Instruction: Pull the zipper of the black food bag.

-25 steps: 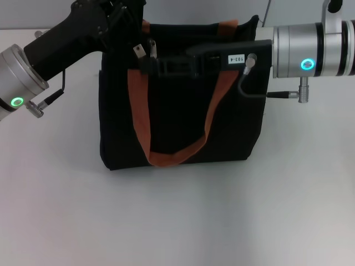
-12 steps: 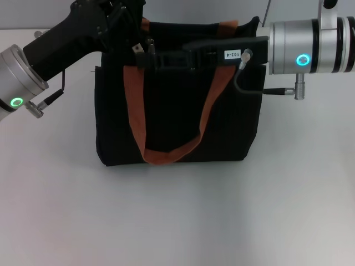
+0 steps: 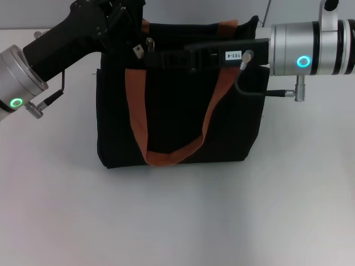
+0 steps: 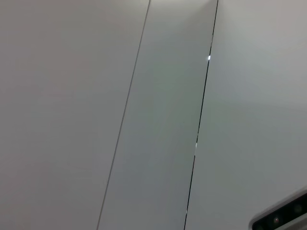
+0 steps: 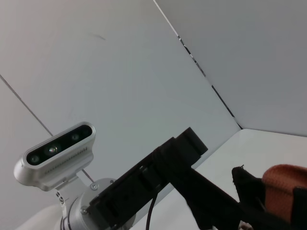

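The black food bag [image 3: 177,100] blocks the middle of the surface [image 3: 177,221]. Both arms crowd its top edge: the left pincer [image 3: 130,25] at the far left corner, the right pincer [image 3: 158,57] reaching across from the right. Near, left and right of the bag lie open.

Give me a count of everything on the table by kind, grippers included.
Black food bag: 1
Orange-brown handles: 2
Zipper: 1
Grippers, left gripper and right gripper, both at the bag's top: 2
Total: 6
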`<state>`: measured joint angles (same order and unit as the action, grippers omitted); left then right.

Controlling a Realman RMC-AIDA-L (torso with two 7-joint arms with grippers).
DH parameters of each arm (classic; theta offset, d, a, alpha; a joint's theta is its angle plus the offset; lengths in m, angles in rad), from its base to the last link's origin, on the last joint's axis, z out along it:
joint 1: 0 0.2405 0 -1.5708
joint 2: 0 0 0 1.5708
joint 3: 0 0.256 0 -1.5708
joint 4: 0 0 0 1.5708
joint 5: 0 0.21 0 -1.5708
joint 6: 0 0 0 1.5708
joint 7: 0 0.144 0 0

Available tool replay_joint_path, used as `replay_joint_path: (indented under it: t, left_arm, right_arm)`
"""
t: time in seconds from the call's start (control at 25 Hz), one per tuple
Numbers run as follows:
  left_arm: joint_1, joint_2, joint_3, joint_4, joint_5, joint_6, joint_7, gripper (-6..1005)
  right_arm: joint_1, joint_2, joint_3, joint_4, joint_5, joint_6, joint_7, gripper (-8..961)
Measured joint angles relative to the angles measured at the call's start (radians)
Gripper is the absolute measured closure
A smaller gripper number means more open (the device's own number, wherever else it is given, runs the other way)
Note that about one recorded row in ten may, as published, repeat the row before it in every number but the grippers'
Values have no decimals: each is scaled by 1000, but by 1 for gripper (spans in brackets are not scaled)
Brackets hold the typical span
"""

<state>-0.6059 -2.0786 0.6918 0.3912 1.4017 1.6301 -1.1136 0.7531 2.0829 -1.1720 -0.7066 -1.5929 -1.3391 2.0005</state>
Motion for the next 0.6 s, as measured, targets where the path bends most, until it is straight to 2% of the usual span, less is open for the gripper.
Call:
replay_joint_path:
  t: [0.24,0.6]
  left_arm:
    - [-1,-1,0,0,0,2,0,967]
    - [-2,-1,0,0,0,3,0,967]
  right_arm:
    - [5,-1,-3,6,1,27,4,904]
    - [10,-1,-5,7,1,28,4,917]
